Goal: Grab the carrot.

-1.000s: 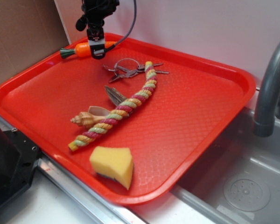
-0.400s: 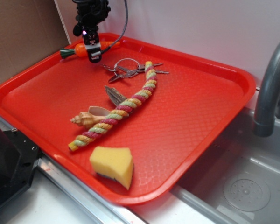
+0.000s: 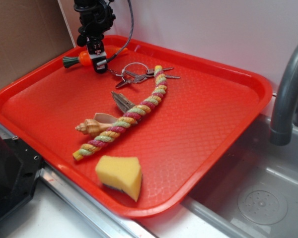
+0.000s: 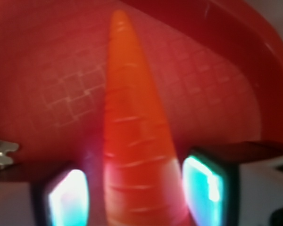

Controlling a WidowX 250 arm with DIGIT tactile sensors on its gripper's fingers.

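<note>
Over at the far left corner of the red tray [image 3: 213, 129], the gripper [image 3: 99, 58] sits down on the carrot [image 3: 82, 58], its green stem poking out leftward. The wrist view shows what the exterior view hides: the orange body [image 4: 132, 155] runs between the two fingers [image 4: 205, 188], which are closing in on its sides. Only the exterior view shows the rope stick [image 3: 129, 115], shell [image 3: 92, 127] and sponge [image 3: 120, 174].

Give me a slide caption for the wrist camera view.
Gripper straddling the orange carrot on the red tray, fingers close on either side.
</note>
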